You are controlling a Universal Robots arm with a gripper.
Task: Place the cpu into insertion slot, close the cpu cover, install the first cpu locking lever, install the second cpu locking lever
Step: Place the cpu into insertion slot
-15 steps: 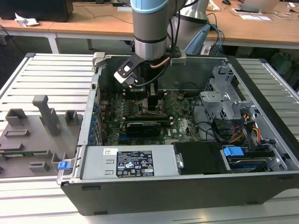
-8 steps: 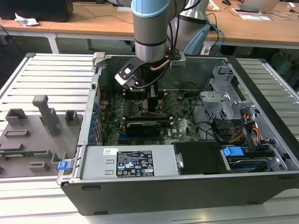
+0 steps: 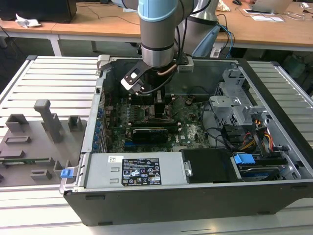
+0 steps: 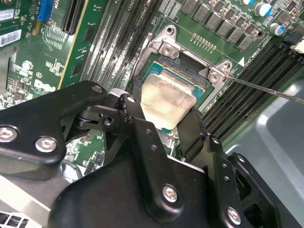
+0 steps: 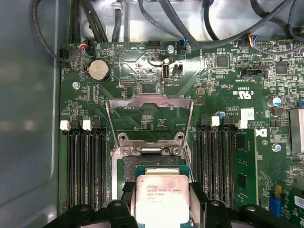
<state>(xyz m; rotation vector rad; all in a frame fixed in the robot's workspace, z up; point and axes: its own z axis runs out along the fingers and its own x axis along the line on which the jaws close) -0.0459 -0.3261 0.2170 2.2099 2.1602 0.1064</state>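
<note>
Currently, in the exterior view, a grey fixture tray (image 3: 34, 142) lies on the slatted bench (image 3: 54, 73) at that view's left. Beside it stands an open computer case (image 3: 195, 200). The robot arm (image 3: 156, 29) reaches down into the middle of the case, over the green motherboard (image 3: 193, 111). A metal drive cage (image 3: 237, 98) sits toward that view's right. In the second wrist view the gripper (image 4: 164, 107) has its jaws clamped on the cpu (image 4: 168, 92) by two opposite edges. The cpu hangs partly over the insertion slot (image 5: 145, 167) and seems not yet seated. In the first wrist view the cpu cover (image 5: 149, 100) is swung open, away from the slot. A thin locking lever (image 4: 268, 91) juts free. By my reading, all four steps remain unfinished.
</note>
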